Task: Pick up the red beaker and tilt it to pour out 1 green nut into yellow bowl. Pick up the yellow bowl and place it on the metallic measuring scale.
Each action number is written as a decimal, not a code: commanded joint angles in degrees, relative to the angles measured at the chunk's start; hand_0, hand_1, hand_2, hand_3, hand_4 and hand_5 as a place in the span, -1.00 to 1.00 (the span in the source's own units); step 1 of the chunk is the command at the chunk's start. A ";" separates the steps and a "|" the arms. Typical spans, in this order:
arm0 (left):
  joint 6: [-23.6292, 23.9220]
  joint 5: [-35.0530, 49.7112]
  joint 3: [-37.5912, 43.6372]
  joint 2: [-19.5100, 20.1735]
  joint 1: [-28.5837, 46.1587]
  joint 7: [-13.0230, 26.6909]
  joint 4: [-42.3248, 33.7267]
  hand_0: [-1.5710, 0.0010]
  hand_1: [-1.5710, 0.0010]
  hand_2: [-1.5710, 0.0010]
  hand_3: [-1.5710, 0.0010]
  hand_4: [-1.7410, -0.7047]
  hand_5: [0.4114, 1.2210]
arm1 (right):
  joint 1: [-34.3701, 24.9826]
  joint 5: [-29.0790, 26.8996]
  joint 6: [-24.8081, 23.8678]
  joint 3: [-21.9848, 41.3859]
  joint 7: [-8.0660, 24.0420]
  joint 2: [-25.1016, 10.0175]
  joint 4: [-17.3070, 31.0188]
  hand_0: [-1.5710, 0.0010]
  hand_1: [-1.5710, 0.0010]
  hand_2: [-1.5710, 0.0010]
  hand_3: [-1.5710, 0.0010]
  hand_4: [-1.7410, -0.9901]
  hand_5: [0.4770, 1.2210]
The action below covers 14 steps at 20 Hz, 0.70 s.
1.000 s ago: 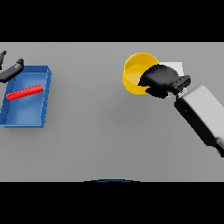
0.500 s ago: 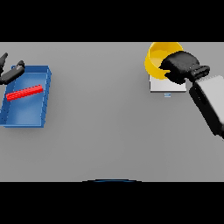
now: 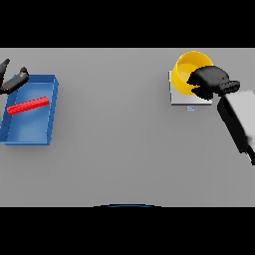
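- Round yellow bowl: smooth, matte, deep-walled, with an evenly curved rim and a plain yellow interior. It sits over the far part of the scale, at the far right of the tabletop; whether its base touches the platform cannot be told.
- Flat square metallic measuring scale: pale grey, with a lighter platform edge showing to the left of and below the bowl, and a small bluish mark at the middle of its near edge.
- Right hand: dark and glossy, at the bowl's near-right rim. Its fingers are curled over the rim and pinch the bowl's wall. The wrist points to the right and toward the near side, and the white and grey forearm runs diagonally down to the right edge of the view.
- Rectangular blue tray: shallow, with low upright walls and a flat floor, at the far left of the tabletop, well apart from the scale.
- Slender red beaker: straight and lying flat and slightly slanted on the tray's floor.
- Left hand: dark, at the left edge just beyond the tray's far-left corner, fingers straight and spread, holding nothing.
- Grey tabletop: uniform and matte.
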 commanded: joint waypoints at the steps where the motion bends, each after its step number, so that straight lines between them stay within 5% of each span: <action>1: -0.10 -0.11 -0.20 -0.15 0.10 0.08 0.34 1.00 1.00 1.00 1.00 0.71 -0.02 | -0.46 -0.01 -0.09 -0.20 -0.85 -0.32 0.89 -1.00 -1.00 -0.76 -0.76 -1.00 1.00; 6: -0.76 0.44 -0.03 0.21 0.95 -0.31 -0.50 1.00 1.00 1.00 1.00 0.73 -0.08 | -1.34 0.25 -0.37 -0.10 -1.33 0.39 4.33 -1.00 -1.00 -0.75 -0.84 -1.00 1.00; 8: -1.11 0.72 0.23 0.60 0.73 0.13 -0.69 1.00 1.00 1.00 1.00 0.74 -0.09 | -1.39 -0.03 -0.13 -0.23 -0.88 0.88 4.53 -0.99 -0.90 -0.83 -0.59 -1.00 1.00; 9: -0.97 0.73 0.16 0.44 0.95 0.08 -0.94 1.00 1.00 1.00 1.00 0.75 -0.10 | -1.01 0.05 0.07 -0.15 -0.76 0.66 4.33 -0.98 -0.82 -0.71 -0.41 -0.84 1.00; 11: -1.33 0.86 0.12 0.51 1.49 -0.72 -0.85 1.00 1.00 1.00 1.00 0.75 -0.10 | -1.12 -0.65 0.61 -0.83 0.31 0.89 4.68 -0.70 -0.43 -0.28 -0.04 -0.60 0.61; 14: -0.97 1.33 0.43 0.16 1.47 -0.07 -1.38 1.00 1.00 1.00 1.00 0.74 -0.13 | -1.83 -2.36 2.85 -2.18 1.45 1.33 4.87 0.04 0.14 0.26 0.39 -0.39 0.20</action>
